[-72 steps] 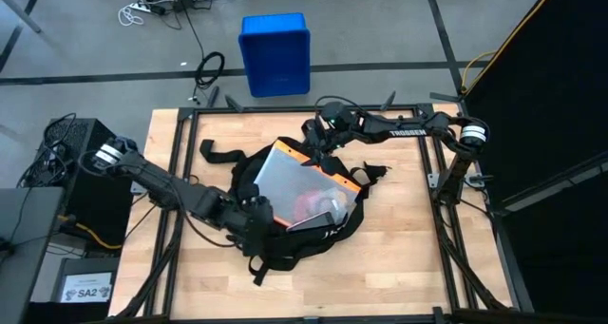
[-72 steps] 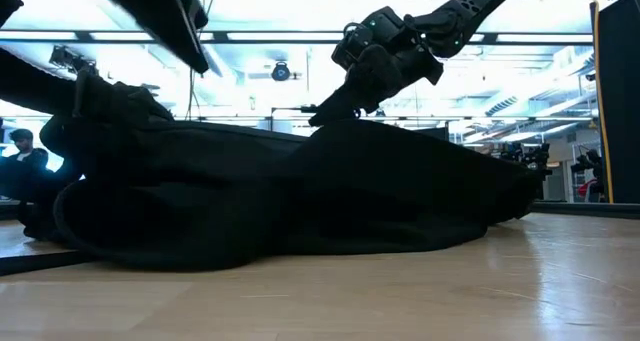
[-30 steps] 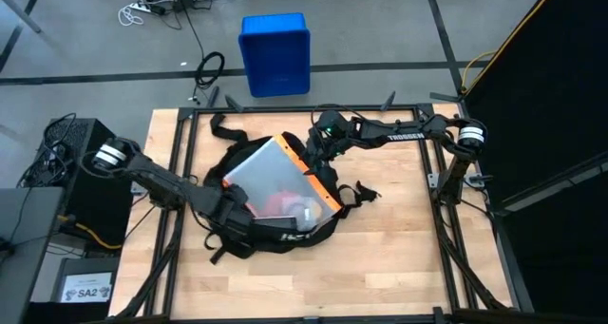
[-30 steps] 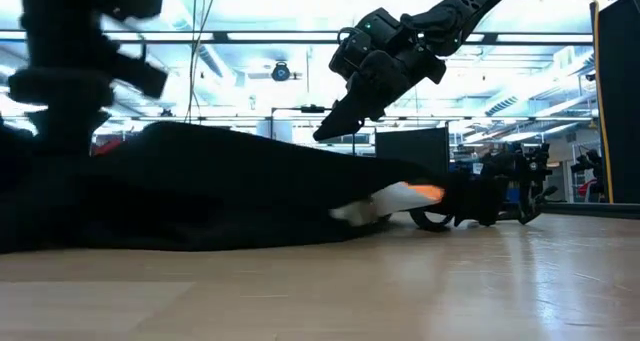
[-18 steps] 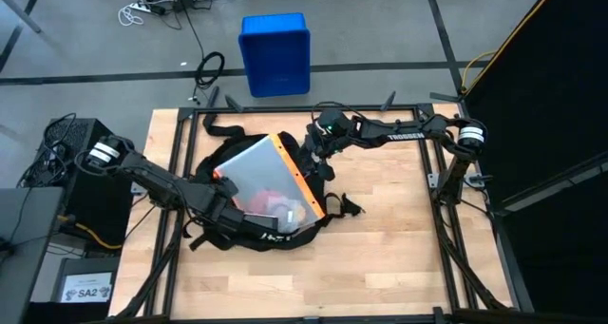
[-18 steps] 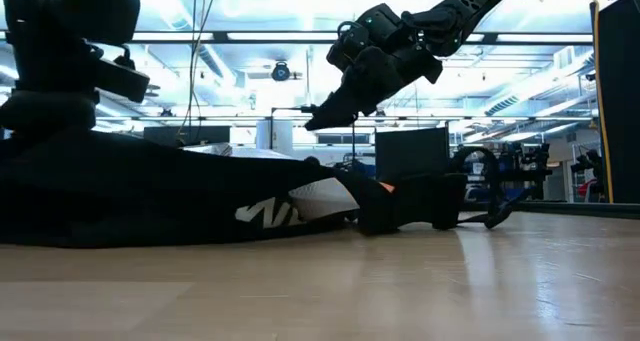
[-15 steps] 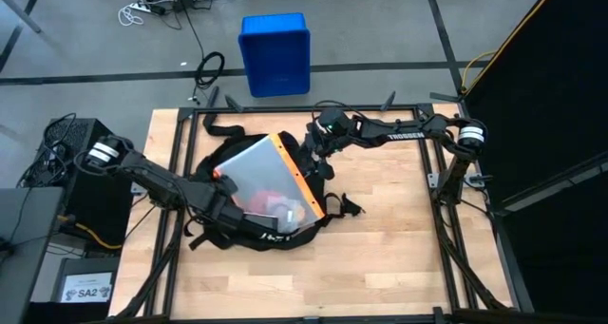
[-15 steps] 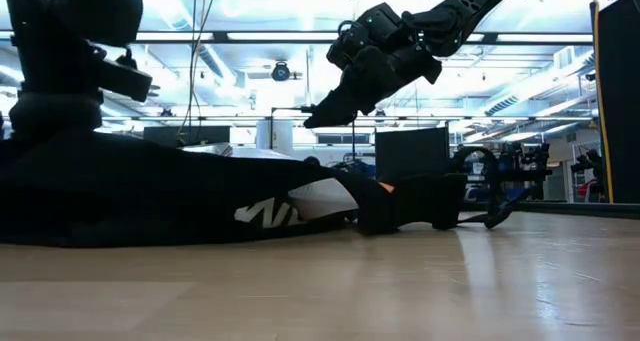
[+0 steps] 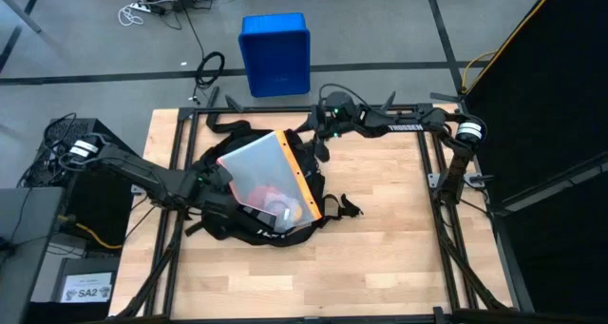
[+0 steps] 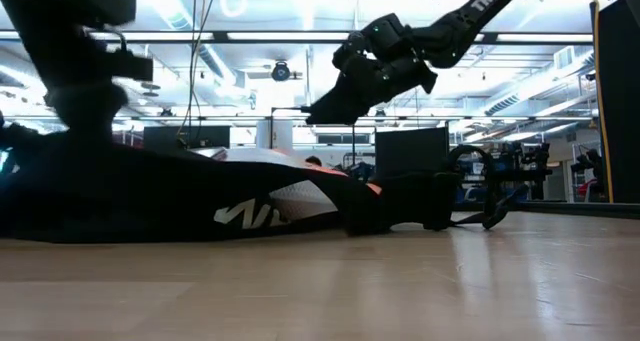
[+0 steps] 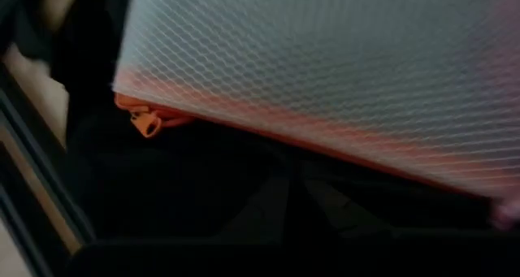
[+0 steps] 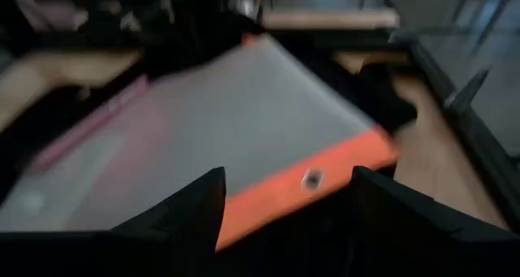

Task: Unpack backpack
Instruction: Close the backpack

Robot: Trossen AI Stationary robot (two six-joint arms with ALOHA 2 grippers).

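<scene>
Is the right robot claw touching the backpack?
Apart. In the low view the right claw hangs in the air, with bright room showing between its open fingers and the backpack lying below.

Light: ceiling strip lights are glaring brightly in the low view.
Blur: both wrist views are smearing, out of focus.
Shadows: the backpack is showing as a backlit silhouette.

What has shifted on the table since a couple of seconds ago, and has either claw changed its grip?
The backpack has been dragged toward the table's left side, with the translucent orange-edged pouch riding along and swinging round. The left claw, at the bag's left edge, has snapped shut, apparently on the fabric. The right claw has pulled back toward the far edge, open, hovering above the pouch. The blue crate stayed put.
</scene>
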